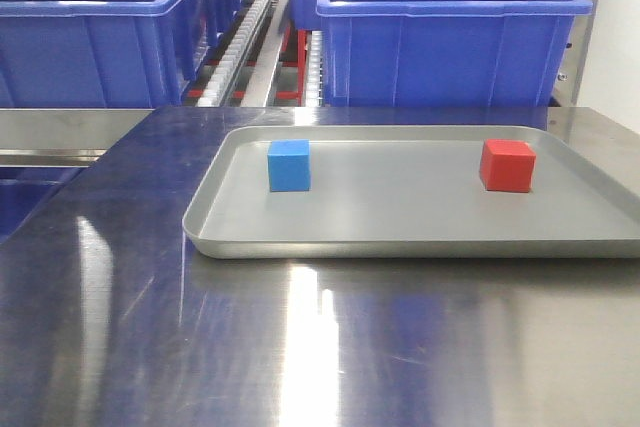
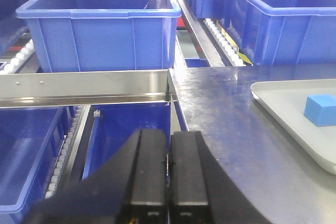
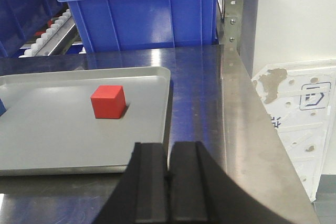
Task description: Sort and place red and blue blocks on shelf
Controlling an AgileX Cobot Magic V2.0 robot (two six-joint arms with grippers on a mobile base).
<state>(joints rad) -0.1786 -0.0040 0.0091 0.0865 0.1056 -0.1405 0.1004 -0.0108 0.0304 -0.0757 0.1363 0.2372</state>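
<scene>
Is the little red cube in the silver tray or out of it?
In. The small bright red cube sits flat on the shallow silver metal tray, inside its rim.

I record one bright blue block [image 1: 289,165] and one bright red block [image 1: 507,165]. The tray [image 1: 400,212] is plain silver-grey, the bins [image 1: 450,47] deep blue.

The blue block [image 1: 288,165], a plain matte cube, sits flat on the left part of a shallow silver tray [image 1: 400,237]. The red block [image 1: 507,165], equal in size, sits flat on the right part, well apart from it. Beyond the tray's far edge stands the grey steel shelf [image 1: 60,132], its roller tracks [image 1: 236,47] running away.
</scene>
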